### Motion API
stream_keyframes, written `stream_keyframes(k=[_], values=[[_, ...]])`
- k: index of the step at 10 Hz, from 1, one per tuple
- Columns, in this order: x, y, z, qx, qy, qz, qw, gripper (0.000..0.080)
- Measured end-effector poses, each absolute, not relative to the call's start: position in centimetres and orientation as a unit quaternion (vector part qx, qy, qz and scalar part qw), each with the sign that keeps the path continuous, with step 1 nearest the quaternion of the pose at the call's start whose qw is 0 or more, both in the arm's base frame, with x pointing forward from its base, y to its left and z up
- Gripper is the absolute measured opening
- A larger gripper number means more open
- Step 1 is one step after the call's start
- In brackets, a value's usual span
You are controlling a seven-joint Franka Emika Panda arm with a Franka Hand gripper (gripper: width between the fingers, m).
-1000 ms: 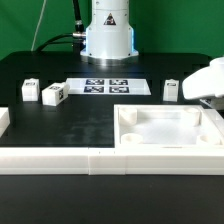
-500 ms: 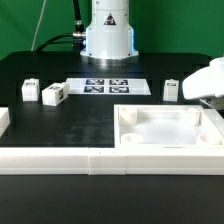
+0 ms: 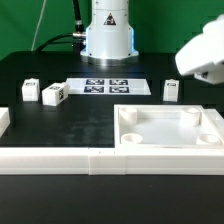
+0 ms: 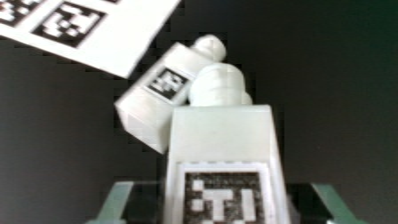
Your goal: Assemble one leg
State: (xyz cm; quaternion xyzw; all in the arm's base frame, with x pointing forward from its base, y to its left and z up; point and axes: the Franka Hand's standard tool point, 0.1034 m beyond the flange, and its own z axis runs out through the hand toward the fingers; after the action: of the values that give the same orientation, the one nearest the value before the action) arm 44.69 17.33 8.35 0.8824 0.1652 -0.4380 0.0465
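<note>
Leg (image 4: 217, 125) between the tool's (image 4: 219, 196) fingers

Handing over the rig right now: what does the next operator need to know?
Tool: appears shut on a leg, with a finger on each side of it.
Loose on the table: right leg behind the tray-like part; far-left leg and its neighbour to the exterior view's left of the marker board.
Done: leg grasped.
Left: carry it to the tray-like part and fit it. No leg shows there.
</note>
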Motion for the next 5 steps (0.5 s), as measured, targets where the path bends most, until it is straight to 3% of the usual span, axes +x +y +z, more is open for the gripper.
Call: stream_keyframes(k=[1, 3, 5], values=[[45.3, 16.7, 9.6, 0.884, 0.162, -0.437, 0.043, 0.0287], [45.8, 17.0, 9.0, 0.894, 0.163, -0.416, 0.039, 0.0287], [47.3, 17.3, 8.8, 0.936, 0.164, -0.312, 0.025, 0.0287]])
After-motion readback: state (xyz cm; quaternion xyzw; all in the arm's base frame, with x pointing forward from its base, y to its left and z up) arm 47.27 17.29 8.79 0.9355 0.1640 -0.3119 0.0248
